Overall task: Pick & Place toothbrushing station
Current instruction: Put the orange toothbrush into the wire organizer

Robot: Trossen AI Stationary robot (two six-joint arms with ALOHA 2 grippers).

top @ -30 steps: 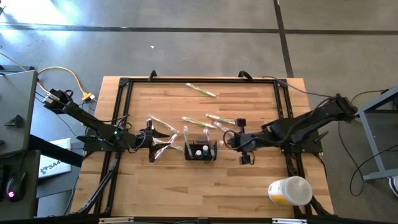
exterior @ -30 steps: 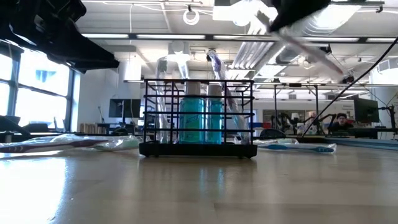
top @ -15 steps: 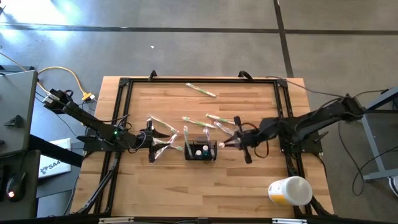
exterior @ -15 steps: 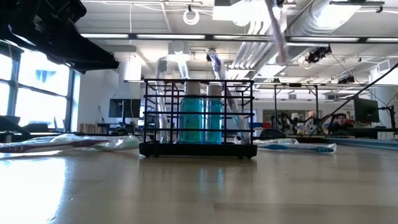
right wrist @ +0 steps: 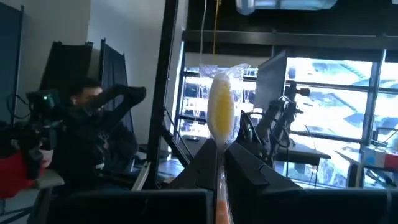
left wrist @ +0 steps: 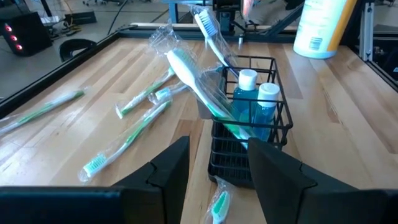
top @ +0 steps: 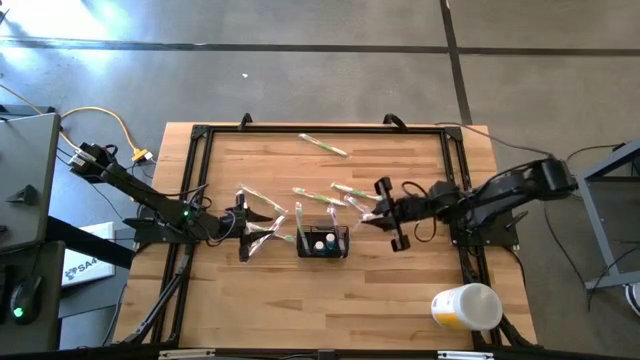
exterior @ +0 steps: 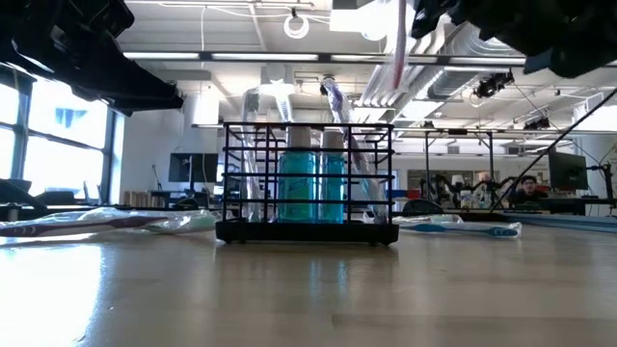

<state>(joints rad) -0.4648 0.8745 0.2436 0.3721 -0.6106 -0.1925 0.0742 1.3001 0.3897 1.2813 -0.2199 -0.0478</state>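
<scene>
Beside the light, stiff wire caddy [top: 323, 242], the right gripper [top: 372, 213], jaws clamped on a slippery wrapped toothbrush [exterior: 395, 48], is hovering; left gripper [top: 250, 232], jaws apart, is waiting opposite.

Left arm reaches in low from the table's left side; left gripper [top: 243, 228] sits near mid-table, fingers [left wrist: 168, 169] spread apart. Right arm extends in from the right, raised off the table; right gripper [top: 388, 214] fingers [right wrist: 205, 163] pinched close.
</scene>
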